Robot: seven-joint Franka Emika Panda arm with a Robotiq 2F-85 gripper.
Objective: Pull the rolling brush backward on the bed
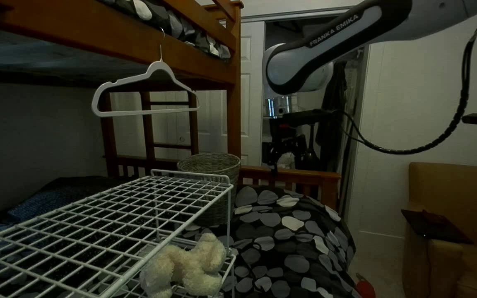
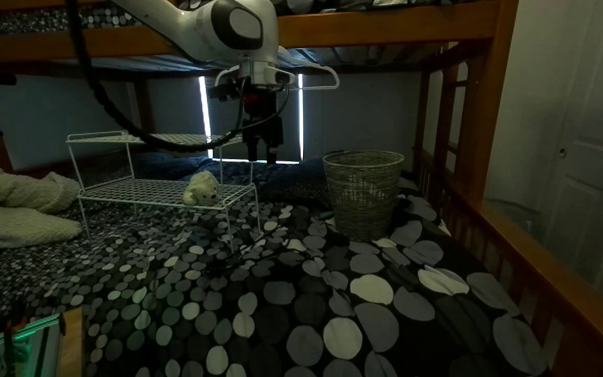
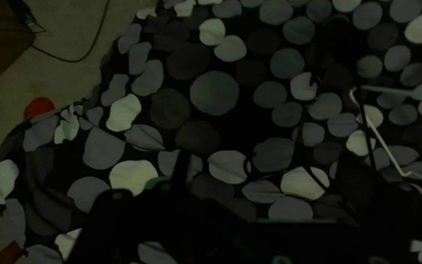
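The bed (image 1: 280, 244) has a black cover with grey and white oval spots and a reddish-brown rail; it fills the lower part of an exterior view (image 2: 280, 314) and most of the wrist view (image 3: 214, 91). I cannot make out a rolling brush in any view. A thin black wire-like thing (image 3: 300, 132) with a small loop lies on the cover in the wrist view; it shows faintly in an exterior view (image 2: 249, 248). My gripper (image 2: 262, 153) hangs pointing down above the bed. Its dark fingers stand apart with nothing between them, also in the wrist view (image 3: 269, 172).
A white wire rack (image 2: 144, 192) stands on the bed with a cream plush toy (image 2: 202, 189) on its lower shelf. A woven basket (image 2: 364, 199) stands near the rail. A white hanger (image 1: 147, 112) hangs from the upper bunk. A cream blanket (image 2: 19, 209) lies at the side.
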